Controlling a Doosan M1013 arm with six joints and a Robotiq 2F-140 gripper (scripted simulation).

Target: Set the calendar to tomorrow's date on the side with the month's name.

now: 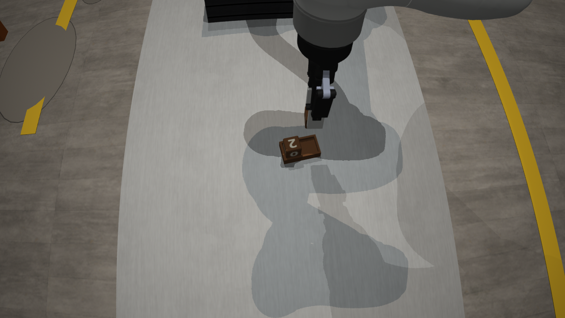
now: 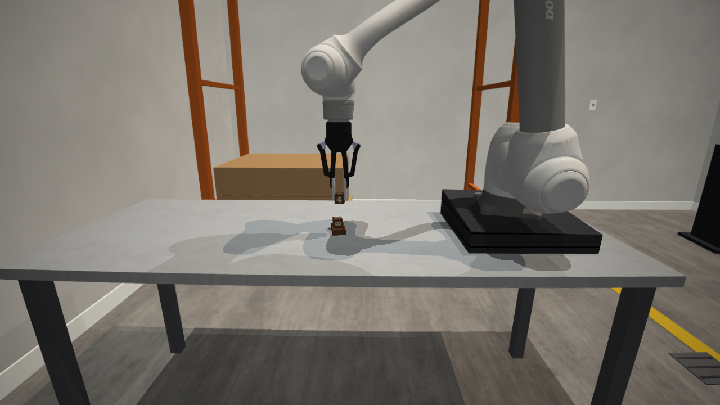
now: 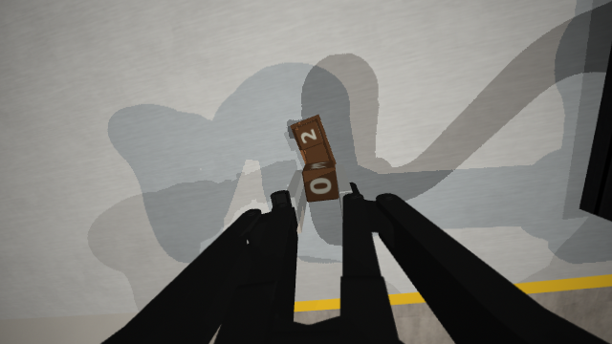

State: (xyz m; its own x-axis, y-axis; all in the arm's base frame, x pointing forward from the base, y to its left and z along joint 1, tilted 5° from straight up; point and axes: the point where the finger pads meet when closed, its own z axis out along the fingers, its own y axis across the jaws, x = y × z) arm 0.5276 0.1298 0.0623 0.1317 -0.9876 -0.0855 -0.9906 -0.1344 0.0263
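Observation:
A small brown wooden tray (image 1: 318, 145) (image 2: 338, 232) (image 3: 319, 155) lies flat near the middle of the grey table (image 1: 177, 158) (image 2: 151, 236). One brown number cube (image 1: 292, 144) (image 2: 337, 221) (image 3: 310, 135) stands in the tray's left half, with 2 on top. The tray's right half is bare. My gripper (image 1: 314, 123) (image 2: 339, 194) (image 3: 320, 181) is shut on the second number cube (image 1: 306, 118) (image 2: 339, 198) (image 3: 320, 185). It holds that cube in the air, a little above and behind the tray. The held cube shows 4 in the exterior view and 0 in the wrist view.
The robot's black base plate (image 2: 518, 229) (image 1: 244, 9) sits on the table at the far right end. A cardboard box (image 2: 266, 176) and orange rack posts (image 2: 193, 100) stand behind the table. A yellow floor line (image 1: 509, 110) runs beside the table.

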